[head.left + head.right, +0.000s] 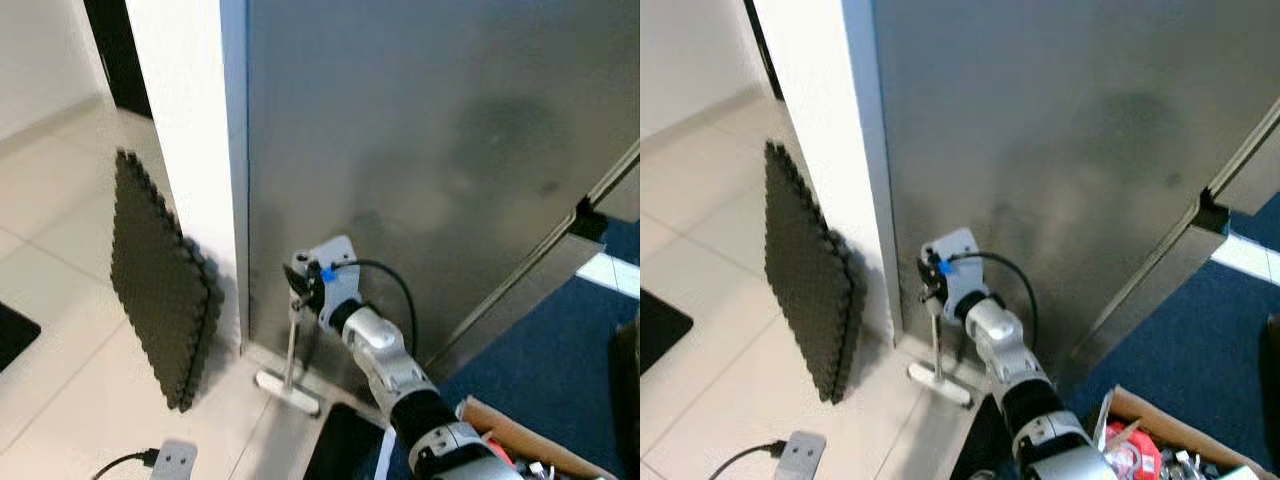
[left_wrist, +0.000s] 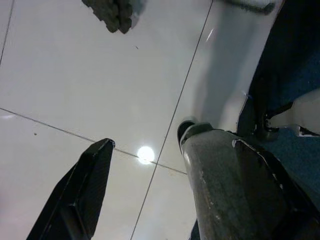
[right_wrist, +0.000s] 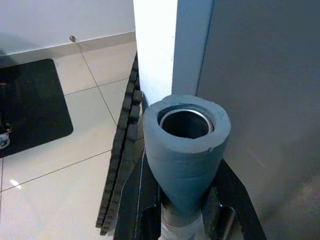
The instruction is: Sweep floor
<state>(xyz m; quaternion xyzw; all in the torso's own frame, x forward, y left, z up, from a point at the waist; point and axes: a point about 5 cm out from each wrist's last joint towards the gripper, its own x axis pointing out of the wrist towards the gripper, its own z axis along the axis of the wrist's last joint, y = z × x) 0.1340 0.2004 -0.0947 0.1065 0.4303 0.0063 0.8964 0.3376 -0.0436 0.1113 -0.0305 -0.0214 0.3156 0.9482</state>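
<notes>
Right gripper (image 1: 931, 280) is clamping the broom handle (image 3: 187, 150); broom standing upright at the grey panel (image 1: 420, 150), its head on the floor; left gripper (image 2: 145, 165) is hanging open, empty

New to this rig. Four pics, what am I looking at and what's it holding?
It is a humanoid robot with two-fingered grippers. The two wide pictures come from its head camera, looking down; the other two come from cameras on its wrists. The right gripper is shut on the grey foam-capped handle of a floor sweeper, whose flat head rests on the pale tiled floor by a grey panel. A black foam mat leans on the white wall beside it. The left gripper hangs open above the tiles.
</notes>
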